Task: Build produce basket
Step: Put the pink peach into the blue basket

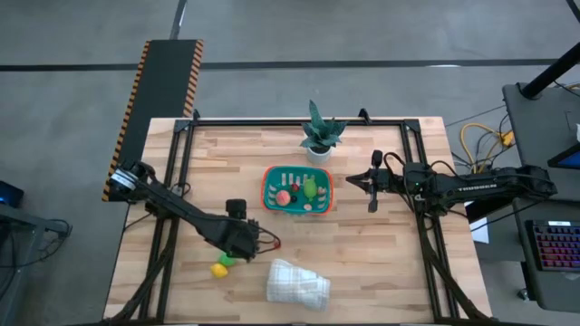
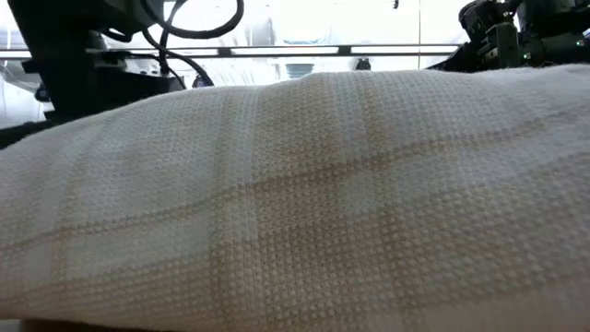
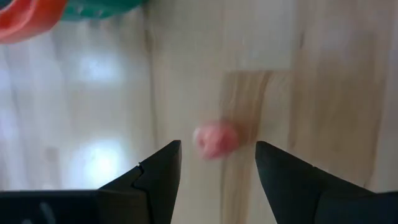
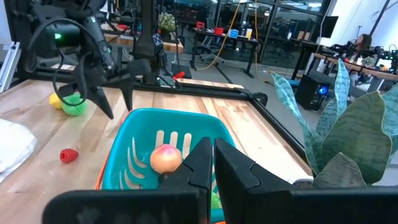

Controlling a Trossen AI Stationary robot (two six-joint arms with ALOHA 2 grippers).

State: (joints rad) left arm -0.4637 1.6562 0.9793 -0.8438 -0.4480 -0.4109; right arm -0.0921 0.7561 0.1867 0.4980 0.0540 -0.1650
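A small red berry (image 3: pixel 216 138) lies on the wooden table, just beyond the tips of my open left gripper (image 3: pixel 217 163), which touches nothing. In the high view this gripper (image 1: pixel 267 242) hovers near the table's front left, with the berry (image 1: pixel 275 244) at its tips. A yellow piece (image 1: pixel 218 270) and a green piece (image 1: pixel 226 260) lie on the table beside the arm. The teal basket (image 1: pixel 272 181) with an orange rim stands mid-table and holds a peach-coloured piece (image 4: pixel 165 158), a red piece and a green one (image 1: pixel 311 187). My right gripper (image 1: pixel 372 184) waits shut, right of the basket.
A folded white cloth (image 1: pixel 297 282) lies near the front edge, right of my left gripper, and fills the low view (image 2: pixel 295 184). A potted plant (image 1: pixel 319 134) stands behind the basket. Black frame rails run along the table's sides.
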